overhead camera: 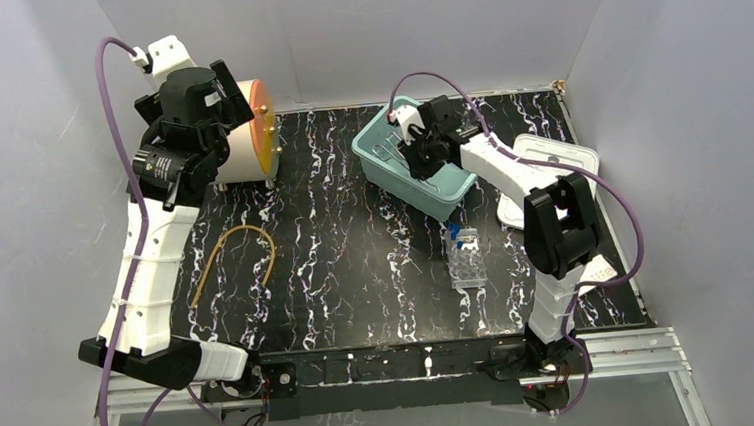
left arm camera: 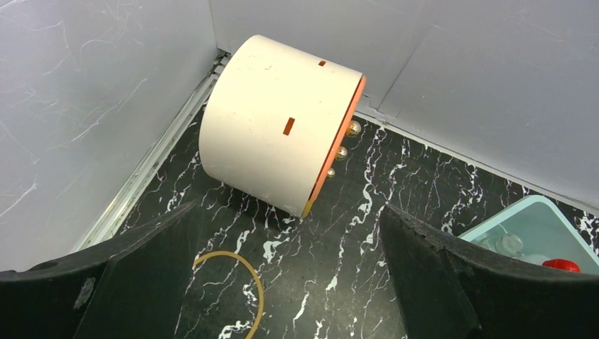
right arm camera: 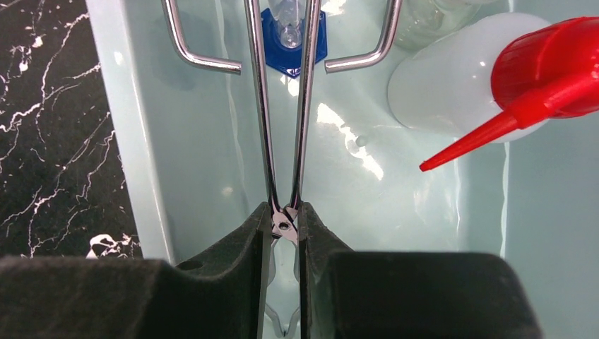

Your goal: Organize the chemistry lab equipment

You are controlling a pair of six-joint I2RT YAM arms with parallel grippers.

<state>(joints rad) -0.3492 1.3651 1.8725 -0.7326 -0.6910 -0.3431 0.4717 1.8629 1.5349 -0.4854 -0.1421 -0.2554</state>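
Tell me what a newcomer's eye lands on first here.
First, the big cream drum with an orange face, sitting in the far left corner. Next, the right arm's fingers clamped on thin metal tongs inside the pale teal plastic bin, beside a white squeeze bottle with a red nozzle.

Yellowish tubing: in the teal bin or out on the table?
Out. The yellowish tubing lies in an open loop on the black marbled table, well left of the teal bin and not touching it.
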